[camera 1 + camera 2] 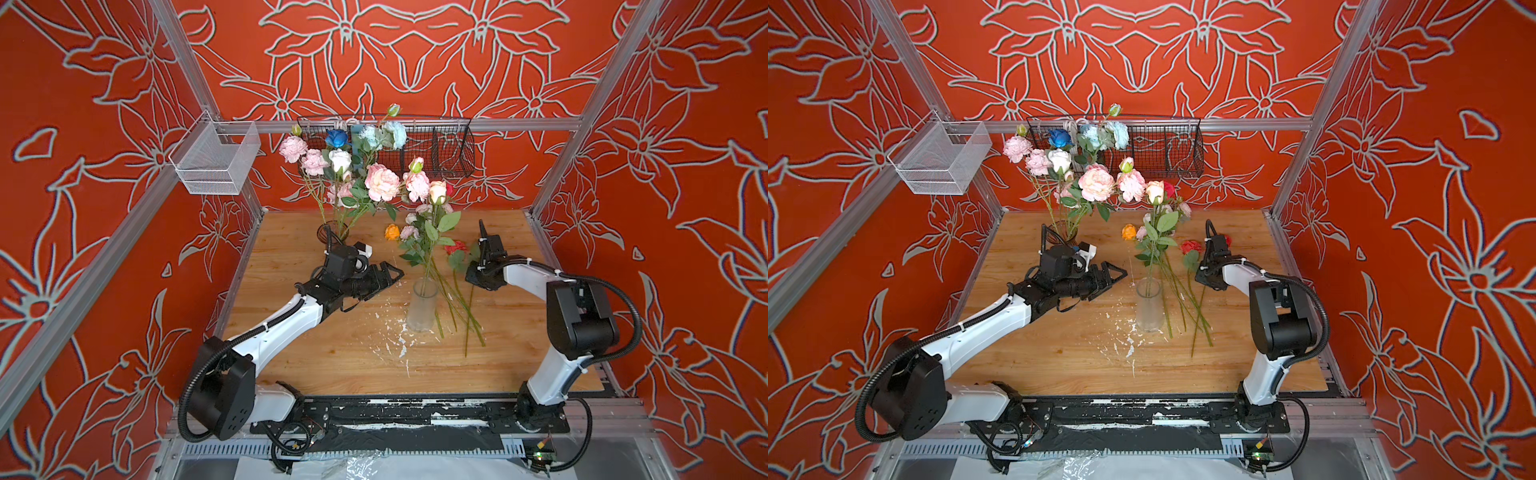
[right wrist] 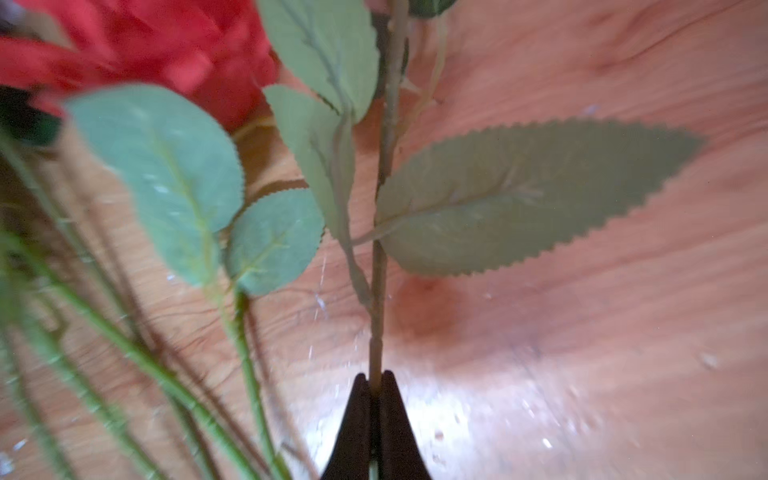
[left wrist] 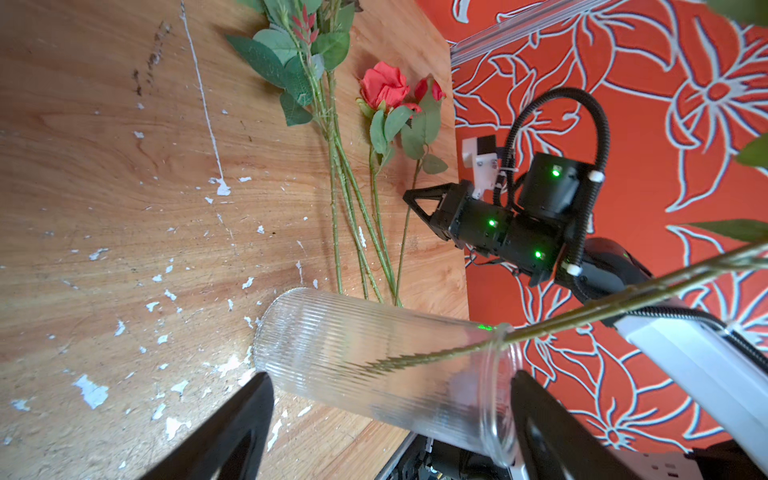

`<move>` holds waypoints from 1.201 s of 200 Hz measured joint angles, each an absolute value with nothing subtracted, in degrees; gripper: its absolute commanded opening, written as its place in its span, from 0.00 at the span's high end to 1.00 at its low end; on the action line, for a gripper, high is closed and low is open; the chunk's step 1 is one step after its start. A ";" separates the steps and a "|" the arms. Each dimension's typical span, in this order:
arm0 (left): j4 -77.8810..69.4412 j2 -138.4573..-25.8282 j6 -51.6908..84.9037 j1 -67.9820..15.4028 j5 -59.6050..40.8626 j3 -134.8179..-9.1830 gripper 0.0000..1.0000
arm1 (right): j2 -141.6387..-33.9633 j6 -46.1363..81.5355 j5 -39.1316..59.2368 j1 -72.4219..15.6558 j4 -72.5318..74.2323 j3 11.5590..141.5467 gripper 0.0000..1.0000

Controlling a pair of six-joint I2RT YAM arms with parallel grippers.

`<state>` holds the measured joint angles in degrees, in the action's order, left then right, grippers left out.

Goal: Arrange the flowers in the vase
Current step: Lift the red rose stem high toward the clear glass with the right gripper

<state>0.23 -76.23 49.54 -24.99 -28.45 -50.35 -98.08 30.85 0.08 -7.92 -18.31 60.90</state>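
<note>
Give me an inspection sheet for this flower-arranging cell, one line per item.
surface: wooden tabletop, scuffed with white flecks.
job's things: clear ribbed glass vase upright, holding one pale peach rose and a red flower; loose long-stemmed flowers lie to its right; bouquet in a rear vase.
clutter: nothing seen.
grippers: left gripper open beside the vase; right gripper shut on a leafy green stem.
cables: black corrugated conduits along both arms; loose wires at the front rail.
surroundings: red flower-patterned walls, aluminium frame, black wire basket, white mesh basket.

both top views share the whole table from high above; wrist views look close along it.
</note>
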 measured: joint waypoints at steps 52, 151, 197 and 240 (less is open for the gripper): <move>-2.79 -70.26 49.47 -23.73 -29.30 -49.39 0.09 | -76.14 32.14 0.08 -7.92 -12.40 51.27 1.00; -14.15 -52.66 48.88 -20.78 -21.63 -40.38 0.03 | -41.91 27.40 5.34 -17.61 5.85 47.42 1.00; -18.81 -51.83 48.86 -18.15 -22.13 -38.41 0.02 | -49.60 20.53 4.99 -28.27 13.28 59.29 1.00; -20.84 -50.78 48.82 -17.82 -22.15 -38.41 0.01 | -58.41 16.51 4.16 -31.64 16.64 65.60 1.00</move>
